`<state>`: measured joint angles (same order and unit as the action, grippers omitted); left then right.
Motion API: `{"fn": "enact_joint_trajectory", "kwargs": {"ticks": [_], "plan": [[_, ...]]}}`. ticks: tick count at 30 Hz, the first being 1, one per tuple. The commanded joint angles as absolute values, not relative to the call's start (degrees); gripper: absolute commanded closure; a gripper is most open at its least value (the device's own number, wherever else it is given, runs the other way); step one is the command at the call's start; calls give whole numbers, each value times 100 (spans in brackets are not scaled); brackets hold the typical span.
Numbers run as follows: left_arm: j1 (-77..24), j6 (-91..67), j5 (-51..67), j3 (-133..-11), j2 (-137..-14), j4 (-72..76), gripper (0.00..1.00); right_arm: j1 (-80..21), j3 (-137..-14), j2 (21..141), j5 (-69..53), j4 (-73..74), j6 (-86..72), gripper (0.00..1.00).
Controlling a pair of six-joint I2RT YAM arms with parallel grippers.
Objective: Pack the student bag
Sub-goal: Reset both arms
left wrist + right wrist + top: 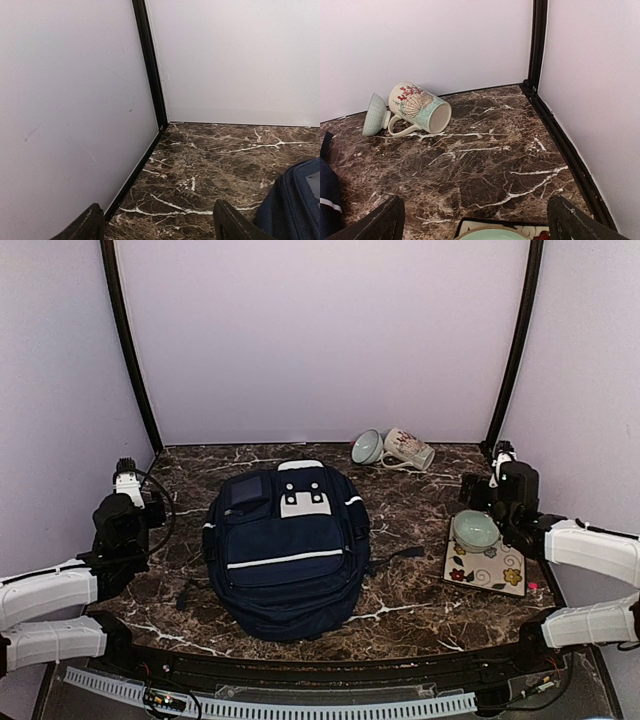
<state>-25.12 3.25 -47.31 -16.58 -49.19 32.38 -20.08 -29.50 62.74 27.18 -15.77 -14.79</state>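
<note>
Two grippers, fingers (89,226) spread wide, hold nothing. Left gripper (160,225) sits beside the student bag (287,550), right gripper (480,220) near a green bowl (476,530).

The student bag (287,555) is laid at the middle of the surface (410,600). A mug (408,449) and pale bowl (367,447) are tipped over behind it; a green bowl (475,530) is set on a floral tile (490,572)

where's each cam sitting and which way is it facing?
Top external: above, behind the bases, looking down on the student bag; both arms show.
Left wrist: faces far-left corner; left end effector open at bottom.
Right wrist: faces far-right corner and mug; right end effector open at bottom.
Shared: mug in top and right wrist.
</note>
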Motion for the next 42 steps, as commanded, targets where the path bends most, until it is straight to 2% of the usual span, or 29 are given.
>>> {"fn": "enact_joint_trajectory", "kwargs": {"ticks": [1, 5, 11, 17, 20, 22, 24, 26, 27, 29, 31, 33, 35, 36, 37, 38, 42], "plan": [[-2064, 884, -4371, -1204, -5596, 5281, 22, -1938, -2503, 6168, 3113, -2822, -890, 0], [-1641, 823, -3586, -1327, -6616, 5552, 22, -1925, -1824, 6083, 2987, -4066, -53, 0], [-1307, 1143, -2759, -1176, -8174, 7470, 20, -1860, -1107, 6350, 3084, -5554, 465, 0], [-671, 726, -1870, -1243, -8471, 7498, 22, -1754, -1107, 7489, 3631, -6694, 489, 0], [-360, 579, -1429, -1300, -9152, 7992, 29, -1707, -1334, 8221, 4125, -7138, 549, 1], [-321, 382, -1269, -1366, -8923, 7482, 29, -1702, -1497, 8333, 4222, -6879, 551, 0], [-240, 444, -1128, -1373, -9073, 7694, 29, -1588, -1369, 8429, 4183, -7359, 586, 0], [-224, 336, -1176, -1413, -8958, 7429, 29, -1136, -1021, 8797, 3714, -8470, 494, 0], [-228, 327, -1213, -1417, -8965, 7421, 29, -1050, -1013, 8625, 3580, -8145, 229, 0], [-228, 411, -1190, -1379, -9071, 7673, 29, -509, -1035, 8433, 2358, -7557, -188, 0], [-224, 339, -1203, -1421, -8990, 7436, 29, 60, -978, 8881, 1390, -8152, -517, 0], [-228, 390, -1182, -1403, -9054, 7628, 29, 113, -1081, 8655, 1257, -7540, -556, 0], [-228, 362, -1201, -1409, -9023, 7530, 27, 109, -1187, 8795, 816, -7695, -342, 0], [-228, 361, -1208, -1407, -9035, 7547, 26, 105, -1303, 8702, 808, -7264, -331, 0], [-224, 372, -1206, -1399, -9042, 7595, 17, 92, -1334, 8731, 912, -7145, -354, 0], [-228, 377, -1205, -1399, -9040, 7614, 3, 92, -1281, 8813, 948, -7482, -362, 0], [-227, 378, -1214, -1380, -9036, 7629, 2, 73, -1298, 8779, 958, -7385, -357, 1]]}}
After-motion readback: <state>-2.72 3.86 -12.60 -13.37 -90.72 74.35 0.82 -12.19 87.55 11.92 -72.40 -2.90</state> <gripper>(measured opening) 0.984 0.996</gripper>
